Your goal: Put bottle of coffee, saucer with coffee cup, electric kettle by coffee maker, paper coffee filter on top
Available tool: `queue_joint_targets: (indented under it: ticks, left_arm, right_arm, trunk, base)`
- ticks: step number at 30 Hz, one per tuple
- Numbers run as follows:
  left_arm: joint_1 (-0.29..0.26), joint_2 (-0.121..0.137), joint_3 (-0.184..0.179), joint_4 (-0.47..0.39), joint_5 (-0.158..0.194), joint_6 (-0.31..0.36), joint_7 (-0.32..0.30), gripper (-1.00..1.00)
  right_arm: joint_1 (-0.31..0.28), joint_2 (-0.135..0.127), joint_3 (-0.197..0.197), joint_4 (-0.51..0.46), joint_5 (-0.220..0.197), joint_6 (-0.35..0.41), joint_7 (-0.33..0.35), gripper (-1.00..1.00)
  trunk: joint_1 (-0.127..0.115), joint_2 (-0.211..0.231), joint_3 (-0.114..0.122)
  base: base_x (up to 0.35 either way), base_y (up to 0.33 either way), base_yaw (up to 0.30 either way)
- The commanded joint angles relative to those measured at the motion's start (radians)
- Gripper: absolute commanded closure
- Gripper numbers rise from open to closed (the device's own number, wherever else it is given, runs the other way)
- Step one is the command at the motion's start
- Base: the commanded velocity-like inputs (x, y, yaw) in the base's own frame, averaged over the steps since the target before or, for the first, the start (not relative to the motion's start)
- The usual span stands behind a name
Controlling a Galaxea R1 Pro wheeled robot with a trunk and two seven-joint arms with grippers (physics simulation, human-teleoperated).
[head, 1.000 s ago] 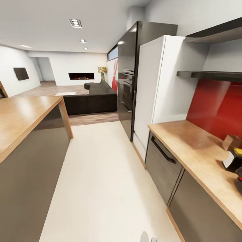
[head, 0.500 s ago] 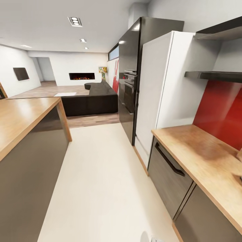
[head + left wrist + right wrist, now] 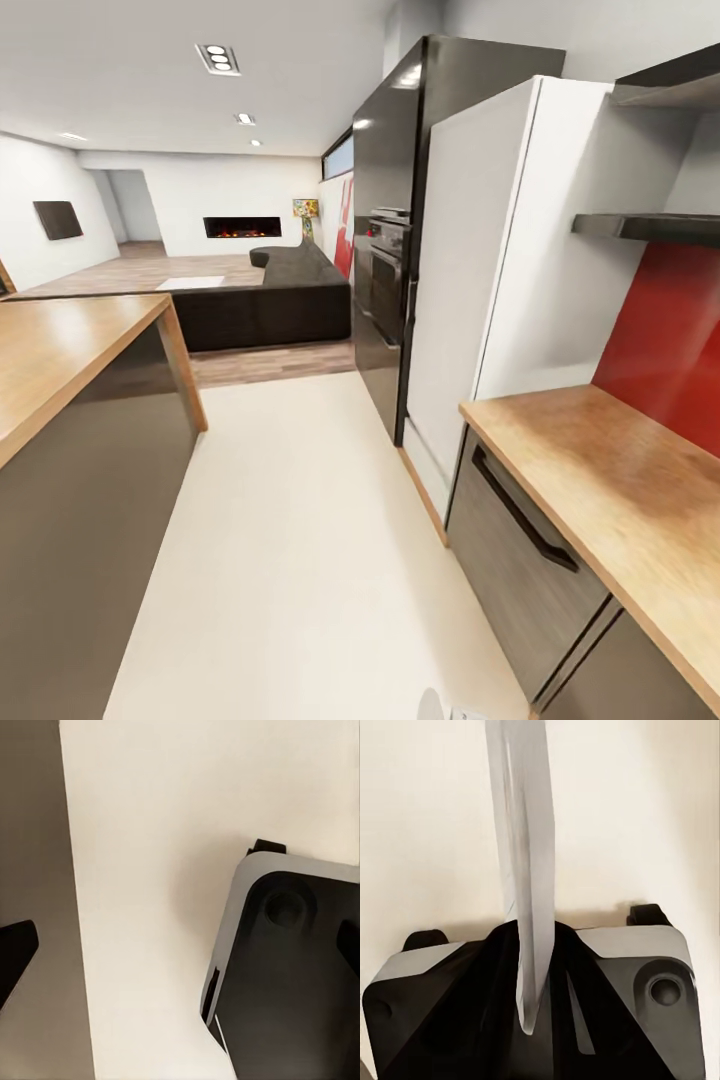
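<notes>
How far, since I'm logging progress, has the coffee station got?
No finished step can be confirmed. In hand: the right gripper seems to pinch a thin white sheet, probably the paper coffee filter; the left gripper is open. Left: apparently everything, the robot being in the aisle beside the countertop.

Bright, even render; ceiling spotlights glow upper left, soft glare on the black cabinet. Wide-angle stretch at edges, slightly soft. Wrist views show faint shadows on the pale floor.

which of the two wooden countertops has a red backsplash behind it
The right-hand countertop, beside the white fridge, backs onto the red backsplash. The left island countertop stands free, with no wall behind.
</notes>
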State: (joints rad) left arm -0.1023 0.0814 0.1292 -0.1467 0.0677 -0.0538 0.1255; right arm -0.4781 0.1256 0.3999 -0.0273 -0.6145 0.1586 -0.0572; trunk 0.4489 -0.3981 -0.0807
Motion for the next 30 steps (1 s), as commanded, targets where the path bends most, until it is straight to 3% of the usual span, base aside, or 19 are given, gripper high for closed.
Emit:
queue_joint_targets:
  ticks: [1,8,14,30]
  left_arm:
    - [-0.001,0.0,0.001,0.001,0.007,-0.004,0.0,-1.0]
    - [-0.001,0.0,0.001,0.001,0.006,-0.007,0.0,-1.0]
    - [-0.002,0.0,0.001,0.031,0.006,-0.071,0.0,-1.0]
    - [-0.001,0.0,0.001,0.038,0.007,-0.08,0.0,-1.0]
  right_arm:
    - [-0.001,-0.001,0.008,-0.002,-0.013,0.005,0.002,1.0]
    - [-0.001,-0.002,0.008,-0.002,-0.013,0.006,0.003,1.0]
    - [-0.001,-0.005,0.008,-0.002,-0.014,0.007,0.003,1.0]
    - [-0.001,-0.006,0.008,-0.002,-0.014,0.007,0.003,1.0]
  trunk:
    - [0.001,-0.002,-0.002]
    - [0.001,-0.002,-0.002]
    - [0.001,-0.002,-0.002]
    - [0.001,-0.002,-0.002]
  base:
    - [0.338,0.089,0.0]
    - [0.336,0.148,0.0]
    - [0.334,0.167,-0.024]
    - [0.291,0.215,-0.245]
